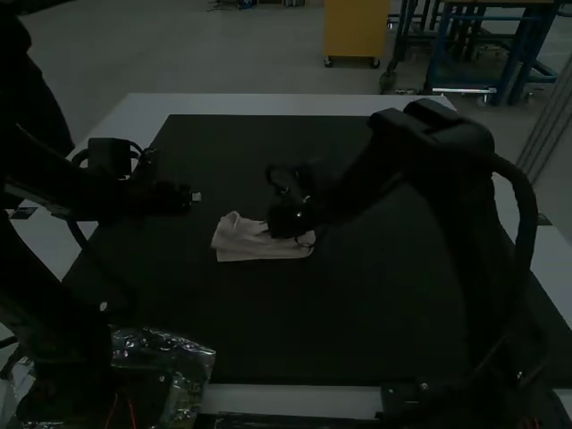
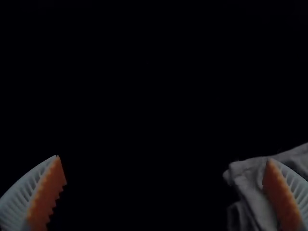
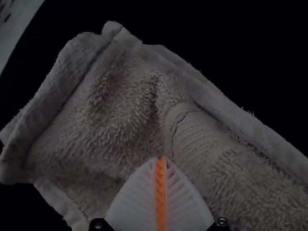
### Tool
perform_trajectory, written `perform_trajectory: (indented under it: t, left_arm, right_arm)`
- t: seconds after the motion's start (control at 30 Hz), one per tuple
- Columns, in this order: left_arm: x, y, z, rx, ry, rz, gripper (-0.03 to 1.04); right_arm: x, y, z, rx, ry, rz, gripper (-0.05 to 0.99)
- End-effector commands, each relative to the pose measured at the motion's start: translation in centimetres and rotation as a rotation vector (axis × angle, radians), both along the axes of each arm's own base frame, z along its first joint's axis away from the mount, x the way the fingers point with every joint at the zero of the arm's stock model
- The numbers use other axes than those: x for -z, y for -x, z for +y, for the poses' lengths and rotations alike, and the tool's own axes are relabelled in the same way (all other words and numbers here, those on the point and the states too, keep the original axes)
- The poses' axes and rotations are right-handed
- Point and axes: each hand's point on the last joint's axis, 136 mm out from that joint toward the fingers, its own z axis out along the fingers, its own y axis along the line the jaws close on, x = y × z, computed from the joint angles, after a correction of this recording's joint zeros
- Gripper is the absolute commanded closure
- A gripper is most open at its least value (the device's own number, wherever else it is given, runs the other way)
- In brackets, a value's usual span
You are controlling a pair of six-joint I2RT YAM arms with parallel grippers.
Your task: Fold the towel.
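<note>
Pale terry towel (image 1: pixel 243 243) sits mid-frame. White ribbed right hand (image 3: pixel 161 158) is closed over it, likely pinning; orange-padded left hand (image 2: pixel 164 158) is open.

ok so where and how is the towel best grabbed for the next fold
Probably the towel is best pinched at the far corner of its end at the high view's left, coming down from that side: the corner juts out as a small tip, and the open left gripper is near that end. The right gripper is over the other end.
</note>
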Motion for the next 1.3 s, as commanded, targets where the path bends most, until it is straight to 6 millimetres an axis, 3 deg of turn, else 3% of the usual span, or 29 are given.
perform_trajectory:
  t: [0.0,0.13,0.23,0.47,0.67,0.77,0.93,1.0,1.27]
  left_arm:
    - [-2.0,-0.5,0.4,-0.011,-0.004,-0.054,0.05]
    - [-2.7,-0.8,0.4,-0.011,-0.005,-0.064,0.05]
    - [-4.0,-1.3,0.5,-0.012,-0.005,-0.09,0.05]
    - [-9.0,-3.1,0.5,-0.017,0.004,-0.164,0.05]
    - [-15.2,-3.7,0.1,-0.006,0.003,-0.253,0.05]
    - [-17.4,-3.5,-0.4,0.006,0.0,-0.278,0.05]
    - [-21.3,-1.9,-1.2,0.025,-0.004,-0.358,0.05]
    - [-23.3,-0.9,-1.3,0.019,-0.009,-0.417,0.05]
    - [-31.1,5.5,-1.5,-0.012,0.046,-0.688,0.05]
  right_arm:
    - [2.1,2.0,1.1,-0.034,0.031,0.038,0.96]
    - [1.6,2.0,1.5,-0.022,0.022,0.05,0.95]
    - [-1.1,0.2,1.6,0.021,-0.025,0.038,0.95]
    - [-11.9,-5.3,-0.8,0.145,-0.166,-0.062,0.95]
    - [-23.4,-6.7,-3.9,0.202,-0.27,-0.189,0.95]
    - [-28.4,-5.9,-5.8,0.218,-0.307,-0.244,0.77]
    - [-35.3,-3.3,-9.8,0.249,-0.346,-0.353,0.19]
    - [-37.8,-1.9,-11.6,0.271,-0.368,-0.407,0.04]
    - [-45.5,5.1,-21.7,0.445,-0.494,-0.668,0.02]
